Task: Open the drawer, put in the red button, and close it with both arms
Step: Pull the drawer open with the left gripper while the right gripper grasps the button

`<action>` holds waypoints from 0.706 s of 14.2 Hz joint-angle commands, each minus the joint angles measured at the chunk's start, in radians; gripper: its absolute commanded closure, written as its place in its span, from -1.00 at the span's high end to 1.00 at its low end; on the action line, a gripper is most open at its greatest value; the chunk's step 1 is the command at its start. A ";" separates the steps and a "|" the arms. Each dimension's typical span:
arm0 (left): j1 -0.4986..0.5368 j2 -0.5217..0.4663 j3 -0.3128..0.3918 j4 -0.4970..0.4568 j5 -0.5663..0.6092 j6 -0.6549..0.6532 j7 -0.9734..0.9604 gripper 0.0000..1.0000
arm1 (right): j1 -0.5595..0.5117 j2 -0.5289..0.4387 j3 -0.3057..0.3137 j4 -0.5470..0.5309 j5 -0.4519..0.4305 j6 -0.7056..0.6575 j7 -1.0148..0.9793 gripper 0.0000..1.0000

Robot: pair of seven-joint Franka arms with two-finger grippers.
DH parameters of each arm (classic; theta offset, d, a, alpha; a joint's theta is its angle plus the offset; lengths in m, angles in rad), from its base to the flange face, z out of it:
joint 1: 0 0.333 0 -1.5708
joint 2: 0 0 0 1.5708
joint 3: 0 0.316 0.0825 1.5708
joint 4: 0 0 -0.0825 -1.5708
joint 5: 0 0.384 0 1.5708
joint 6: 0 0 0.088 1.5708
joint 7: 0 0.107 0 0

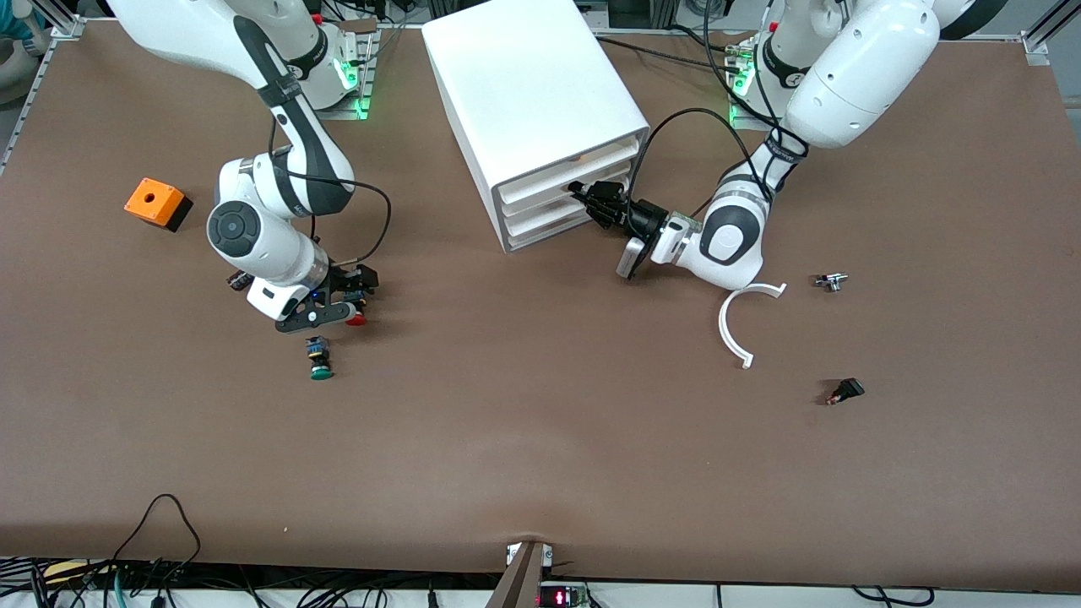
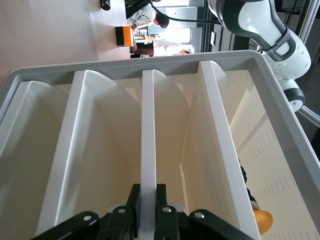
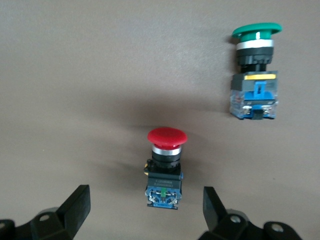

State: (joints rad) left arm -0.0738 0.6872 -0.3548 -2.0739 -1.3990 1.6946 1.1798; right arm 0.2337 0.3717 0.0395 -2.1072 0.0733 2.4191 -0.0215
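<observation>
The left tool (image 1: 589,199) is clamped on the middle drawer (image 1: 564,196) front of the white cabinet (image 1: 528,93); the drawer looks barely opened. Toward the right arm's end from the cabinet, the right tool (image 1: 342,306) hovers spread wide over the red button (image 3: 165,167), lying ungrasped on the bench (image 1: 540,405). Loading and closing remain.

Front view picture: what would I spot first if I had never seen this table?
Probably the tall white boxy plastic cabinet at the table's middle, where the left claw is shut on the middle drawer. Next, the right claw hangs open over the small red-capped push button, with a green-capped push button lying beside it, nearer the front camera.
</observation>
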 commanded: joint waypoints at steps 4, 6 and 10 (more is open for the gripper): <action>0.008 -0.003 0.019 0.032 -0.008 0.011 -0.081 -1.00 | -0.008 0.019 0.003 -0.040 -0.001 0.049 -0.080 1.00; 0.002 -0.003 0.034 0.058 -0.006 0.026 -0.139 -1.00 | -0.008 0.032 0.003 -0.043 -0.001 0.064 -0.094 1.00; -0.004 -0.001 0.062 0.112 0.021 0.034 -0.219 -1.00 | -0.008 0.061 0.002 -0.048 -0.003 0.098 -0.112 0.99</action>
State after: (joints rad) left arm -0.0697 0.6872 -0.3109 -2.0098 -1.3893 1.7010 1.0302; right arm 0.2322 0.4281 0.0385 -2.1392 0.0730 2.4874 -0.1019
